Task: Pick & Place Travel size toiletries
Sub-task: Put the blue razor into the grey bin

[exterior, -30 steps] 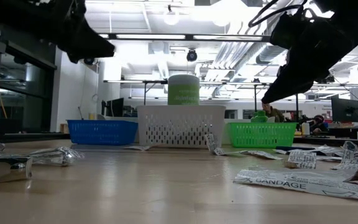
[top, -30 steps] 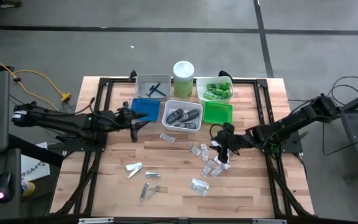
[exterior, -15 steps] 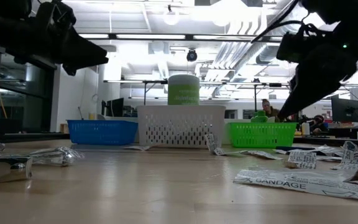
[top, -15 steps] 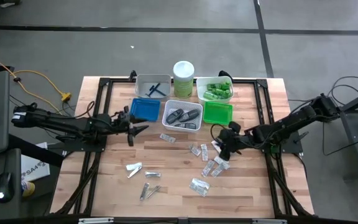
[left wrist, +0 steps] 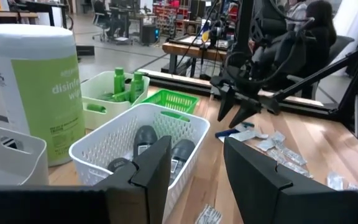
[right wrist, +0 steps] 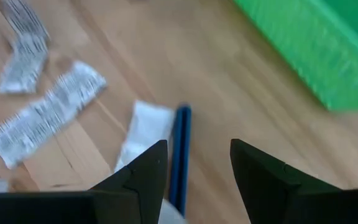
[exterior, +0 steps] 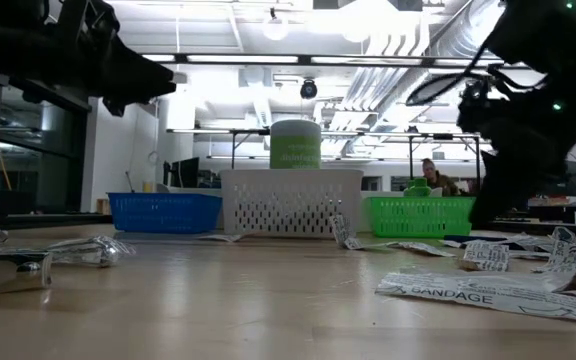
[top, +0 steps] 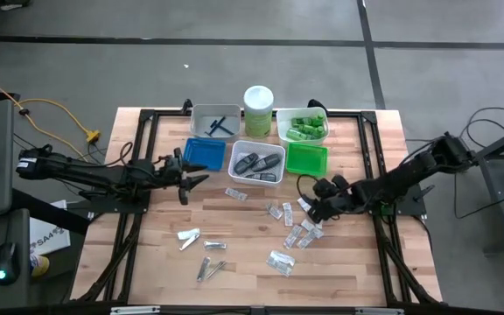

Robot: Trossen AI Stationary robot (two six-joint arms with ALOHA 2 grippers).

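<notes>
Clear packets (top: 297,234) lie scattered on the wooden table, and silver clippers (top: 208,267) lie nearer the front. A thin blue razor (right wrist: 181,149) rests partly on a white packet (right wrist: 145,127) beside the green tray (top: 307,159). My right gripper (top: 313,212) hovers open just over this razor, slanting down, with one finger on either side and touching nothing. My left gripper (top: 196,179) stands open and level in front of the blue tray (top: 205,153), pointing toward the white basket (left wrist: 135,134) of dark grey cases (top: 256,164).
Behind the trays stand a grey tray (top: 215,122) holding two blue razors, a pale-green canister (top: 258,99) and a white tray of green tubes (top: 303,125). Bare wood lies along the table's right side.
My right gripper has sunk toward the packets and the blue razor, tipping further down and rolling about its own axis. My left gripper has dropped a little and tipped from slanting down to level, then kept still. Nothing on the table has moved.
</notes>
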